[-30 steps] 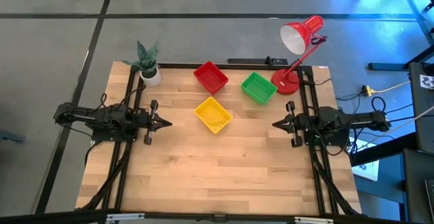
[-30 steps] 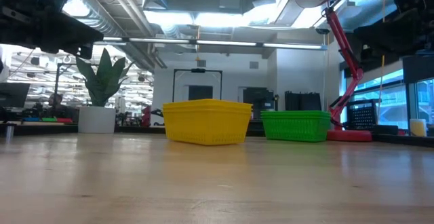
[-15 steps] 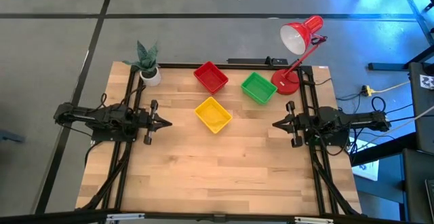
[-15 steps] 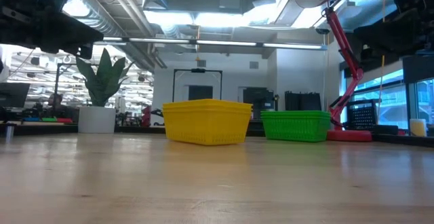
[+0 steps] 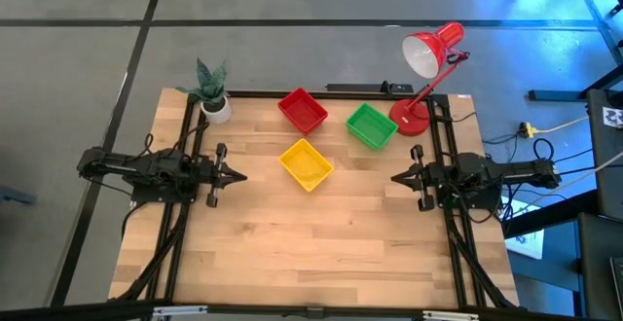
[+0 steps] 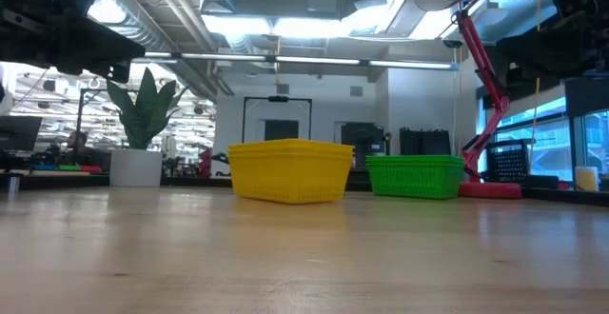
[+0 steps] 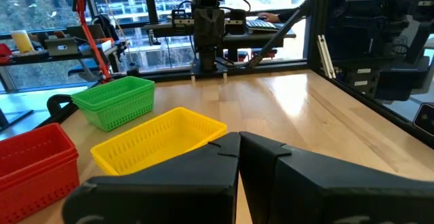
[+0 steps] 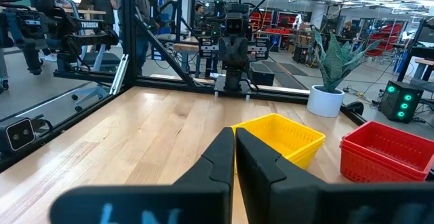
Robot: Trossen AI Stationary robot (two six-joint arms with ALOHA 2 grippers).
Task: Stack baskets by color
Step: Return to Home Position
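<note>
Left gripper [image 5: 237, 175]: fingers pressed together, nothing held, parked over the left side edge of the wooden worktop [image 5: 311, 248], tip aimed inward. Right gripper [image 5: 396, 177]: same, closed tight and empty, at the opposite side edge, facing the left one.

Yellow slatted plastic baskets [image 5: 307, 163]: between the two grippers, nearer the left one, just off the line between the tips toward the far edge. Green slatted plastic baskets [image 5: 371, 125]: near the right gripper, farther back. Red slatted plastic baskets [image 5: 303, 110]: behind the yellow, well apart from both grippers. One pile per colour, no loose basket anywhere; the wrist views show doubled rims on green and red, so they read as nested.

Step, as judged: sorting looks finished and the arms are at home pose. The next move calls for no grasp, only settling at rest without sweeping toward the piles.

Room: the near half of the worktop is bare, open space ahead of both tips. The piles cluster toward the far edge. Red desk lamp [image 5: 409, 117]: base just beside the green pile, far right corner. Small potted plant [image 5: 211, 95]: far left corner. Black frame rails run along both side edges under the arms.
</note>
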